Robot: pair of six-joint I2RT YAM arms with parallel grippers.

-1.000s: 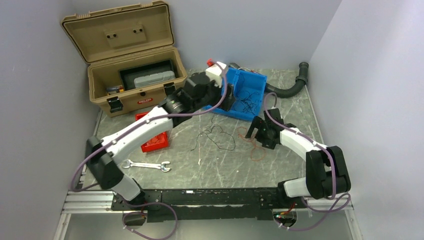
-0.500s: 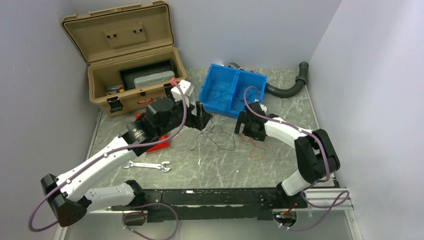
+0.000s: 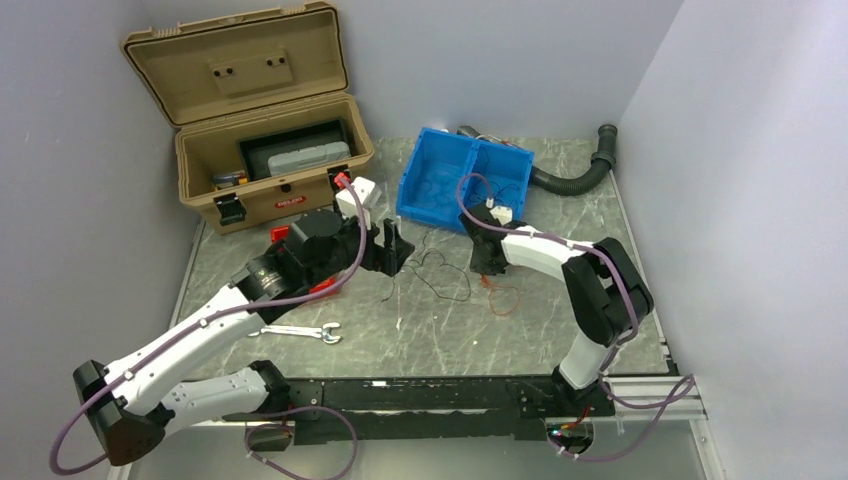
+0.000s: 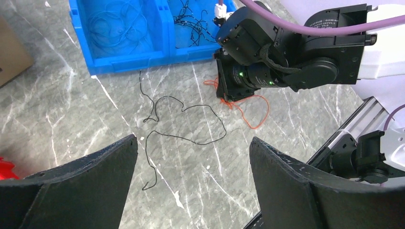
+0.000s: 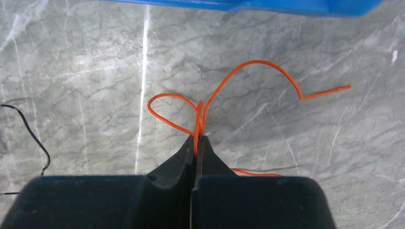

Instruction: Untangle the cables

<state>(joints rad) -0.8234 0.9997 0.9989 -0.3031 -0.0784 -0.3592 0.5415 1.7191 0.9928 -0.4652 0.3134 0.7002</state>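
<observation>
Since a second ago the left arm has pulled back from over the blue bin (image 3: 415,190), and the right claw (image 3: 487,262) has gone from wide open to pinched shut. On the grey marble desk (image 3: 420,340), the tan toolbox (image 3: 270,200) stands open at 11 o'clock. The two-compartment bin sits at 12 o'clock, with a black ribbed hose (image 3: 570,182) curving off at 1 o'clock. From the left wrist view, one compartment holds thin blue wires (image 4: 114,19) and the other thin black wires (image 4: 191,24). A silver wrench (image 3: 295,330) lies at 8 o'clock.

The left claw (image 4: 193,140) hangs wide open above mid-desk and holds nothing. Below it a loose black cable (image 4: 205,106) wanders in open loops across the marble, one end reaching up to the bin's front wall. The right claw (image 5: 197,140) is down at the desk just at 3 o'clock of that cable. Its jaws are closed on the orange cable (image 5: 258,62) where two strands run side by side. One small loop and one larger arc fan out beyond the tips toward the bin. The remainder trails toward 5 o'clock, apart from the black cable.
</observation>
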